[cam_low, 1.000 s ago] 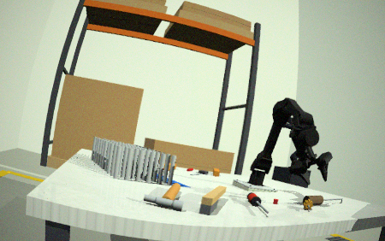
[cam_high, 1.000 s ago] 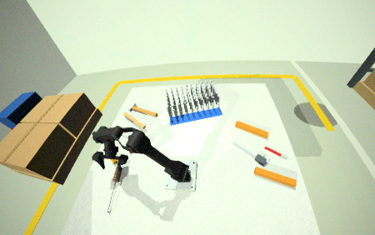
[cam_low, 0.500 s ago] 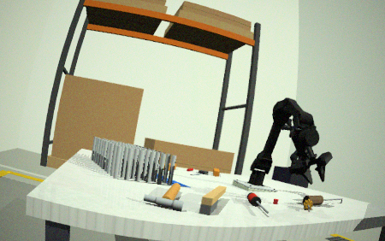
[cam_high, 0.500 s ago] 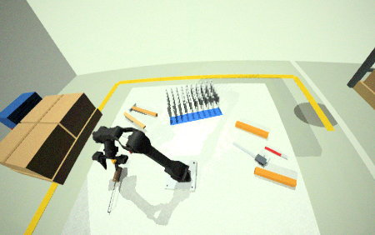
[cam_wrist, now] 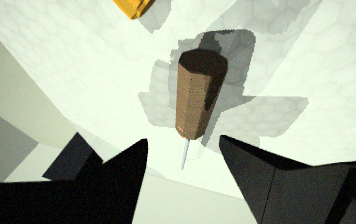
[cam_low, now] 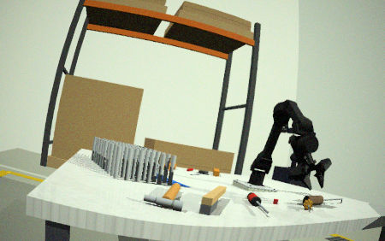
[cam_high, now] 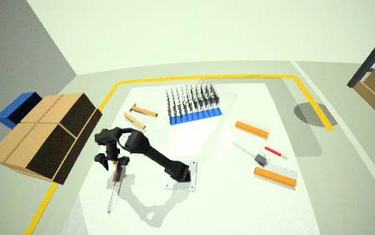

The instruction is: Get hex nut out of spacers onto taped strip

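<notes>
The standing metal spacers (cam_high: pixel 192 100) (cam_low: pixel 128 161) form a dense upright field at the back of the table, with the blue taped strip (cam_high: pixel 196 117) along their front edge. The nut cannot be made out. A tool with a brown handle (cam_high: pixel 117 173) (cam_low: pixel 316 199) (cam_wrist: pixel 194 102) and a thin metal rod lies on the table; the rod's end looks bent in the exterior view. My gripper (cam_high: pixel 113 164) (cam_low: pixel 316 186) (cam_wrist: pixel 184 142) is partly open and empty, pointing down above the tool. The handle lies ahead of the fingertips in the wrist view, not between them.
A yellow object (cam_low: pixel 308 204) (cam_wrist: pixel 132 6) lies near the handle. A red-black screwdriver (cam_low: pixel 254 198), a small red cube (cam_low: pixel 275 201), an orange-handled hammer (cam_high: pixel 144 111) (cam_low: pixel 173 191) and a wood-topped piece (cam_high: pixel 134 120) (cam_low: pixel 214 195) lie nearby. Orange bars (cam_high: pixel 252 129) (cam_high: pixel 275 177) lie on the other side.
</notes>
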